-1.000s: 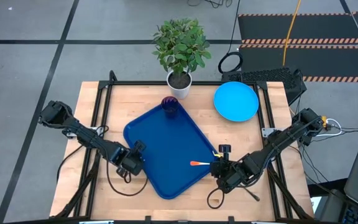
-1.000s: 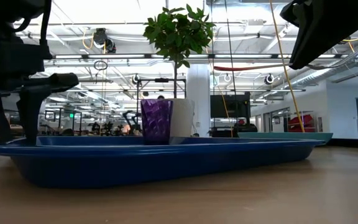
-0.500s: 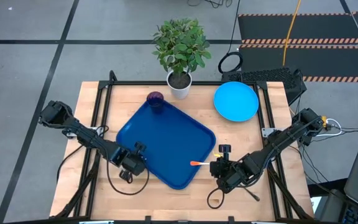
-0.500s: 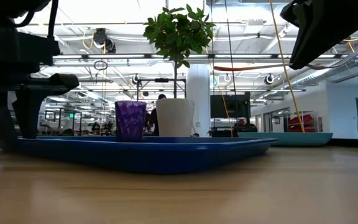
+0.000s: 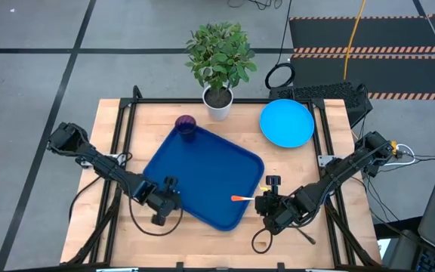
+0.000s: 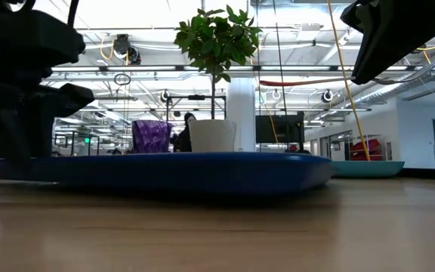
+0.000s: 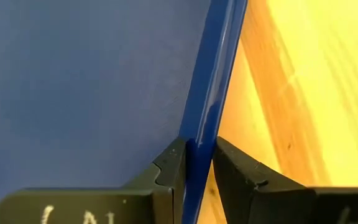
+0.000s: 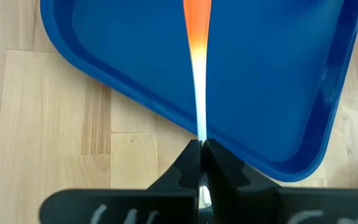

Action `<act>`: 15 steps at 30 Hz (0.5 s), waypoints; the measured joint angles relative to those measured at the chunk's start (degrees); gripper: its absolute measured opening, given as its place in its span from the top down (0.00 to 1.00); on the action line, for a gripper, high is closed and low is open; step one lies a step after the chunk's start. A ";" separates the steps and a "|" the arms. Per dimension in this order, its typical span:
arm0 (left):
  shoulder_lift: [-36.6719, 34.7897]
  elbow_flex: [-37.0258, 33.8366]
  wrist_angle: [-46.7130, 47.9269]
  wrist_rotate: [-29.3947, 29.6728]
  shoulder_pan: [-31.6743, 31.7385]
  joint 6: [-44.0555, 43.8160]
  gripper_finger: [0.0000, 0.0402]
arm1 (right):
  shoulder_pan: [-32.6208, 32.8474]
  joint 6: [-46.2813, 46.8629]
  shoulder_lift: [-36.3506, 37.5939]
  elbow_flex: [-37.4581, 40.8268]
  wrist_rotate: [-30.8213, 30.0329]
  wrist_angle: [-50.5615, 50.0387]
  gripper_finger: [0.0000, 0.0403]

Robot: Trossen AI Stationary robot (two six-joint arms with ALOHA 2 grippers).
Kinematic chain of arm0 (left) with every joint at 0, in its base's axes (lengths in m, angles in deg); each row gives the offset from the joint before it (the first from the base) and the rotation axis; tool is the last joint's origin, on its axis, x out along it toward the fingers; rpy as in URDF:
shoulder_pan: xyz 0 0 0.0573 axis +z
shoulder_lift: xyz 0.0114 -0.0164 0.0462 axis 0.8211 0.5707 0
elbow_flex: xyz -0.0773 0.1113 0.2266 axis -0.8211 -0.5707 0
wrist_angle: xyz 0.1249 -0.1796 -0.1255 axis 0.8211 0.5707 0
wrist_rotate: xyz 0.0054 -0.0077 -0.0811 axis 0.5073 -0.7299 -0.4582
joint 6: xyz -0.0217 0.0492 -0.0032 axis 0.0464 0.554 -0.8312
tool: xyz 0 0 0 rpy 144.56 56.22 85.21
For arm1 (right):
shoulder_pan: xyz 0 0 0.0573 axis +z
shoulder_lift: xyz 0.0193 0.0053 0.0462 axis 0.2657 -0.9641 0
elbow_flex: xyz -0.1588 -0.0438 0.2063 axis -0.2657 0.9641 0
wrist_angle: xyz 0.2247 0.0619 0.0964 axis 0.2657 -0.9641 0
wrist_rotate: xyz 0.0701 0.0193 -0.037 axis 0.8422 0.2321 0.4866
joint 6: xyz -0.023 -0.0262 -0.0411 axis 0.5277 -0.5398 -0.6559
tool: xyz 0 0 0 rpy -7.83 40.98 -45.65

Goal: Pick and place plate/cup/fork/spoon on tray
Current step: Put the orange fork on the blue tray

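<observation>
Tray rim pinched by left fingers, fork by right fingers, wrist views only.

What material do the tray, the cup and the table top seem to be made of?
The tray: probably plastic, dark blue with a glossy finish; its rim shines in the left wrist view. The cup: likely translucent purple plastic or glass; its faceted wall looks see-through in the low view. The table top: light wood, with visible grain and joined boards.

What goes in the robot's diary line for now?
left gripper: clamps tray rim | right gripper: holds fork over tray | cup: on tray
</observation>
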 joint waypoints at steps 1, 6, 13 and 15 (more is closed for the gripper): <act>0.00 0.00 -0.48 0.08 0.00 -0.82 0.81 | 0.00 0.00 0.00 0.00 0.00 0.00 1.00; 0.20 0.00 -1.73 0.15 0.00 -4.24 0.81 | 0.00 0.05 0.00 0.00 -0.01 0.00 1.00; 6.51 0.32 -8.91 0.57 -0.69 -7.24 0.81 | 0.00 0.24 0.00 0.00 0.00 0.02 1.00; 9.21 0.80 -11.62 0.58 -1.08 -7.91 0.81 | 0.00 0.24 0.00 0.00 0.00 0.02 1.00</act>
